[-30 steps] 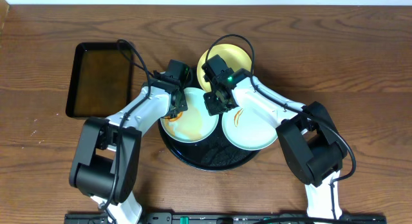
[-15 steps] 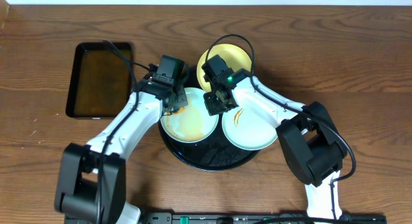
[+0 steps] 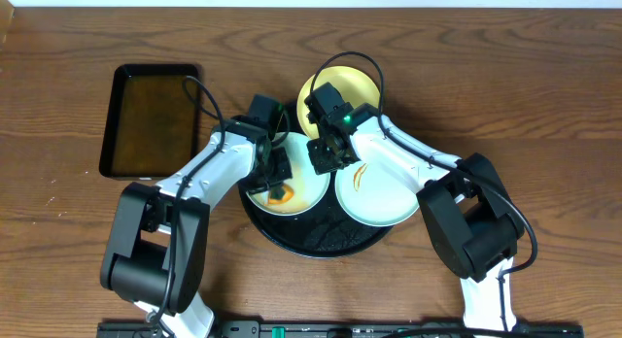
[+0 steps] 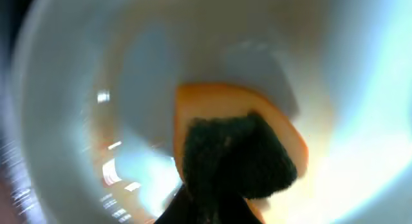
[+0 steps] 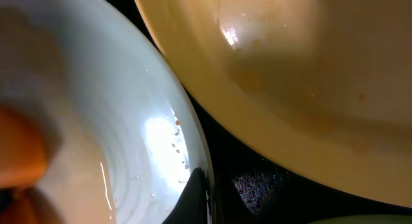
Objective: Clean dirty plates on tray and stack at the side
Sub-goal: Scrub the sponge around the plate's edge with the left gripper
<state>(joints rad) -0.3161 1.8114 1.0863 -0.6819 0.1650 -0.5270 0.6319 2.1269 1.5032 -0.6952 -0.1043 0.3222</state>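
Observation:
Three plates sit on the round black tray point(image 3: 311, 239): a mint plate point(image 3: 303, 190) at left with an orange-brown smear, a mint plate point(image 3: 384, 197) at right with an orange streak, and a yellow plate point(image 3: 352, 85) at the back. My left gripper point(image 3: 277, 183) is shut on an orange sponge point(image 4: 283, 130) with a dark scrub side point(image 4: 235, 153), pressed on the left mint plate point(image 4: 129, 76). My right gripper point(image 3: 324, 155) pinches that plate's right rim point(image 5: 167, 114); one dark finger point(image 5: 196, 198) shows on it. The yellow plate point(image 5: 302, 69) lies just beyond.
A rectangular black tray point(image 3: 151, 119) with a brownish inside lies at the back left on the wooden table point(image 3: 544, 105). The wet black tray surface point(image 5: 257, 185) shows between the plates. Cables arch over the yellow plate.
My left gripper with the sponge has slid from the left mint plate's back-left rim toward its middle. The right gripper has stayed on the rim.

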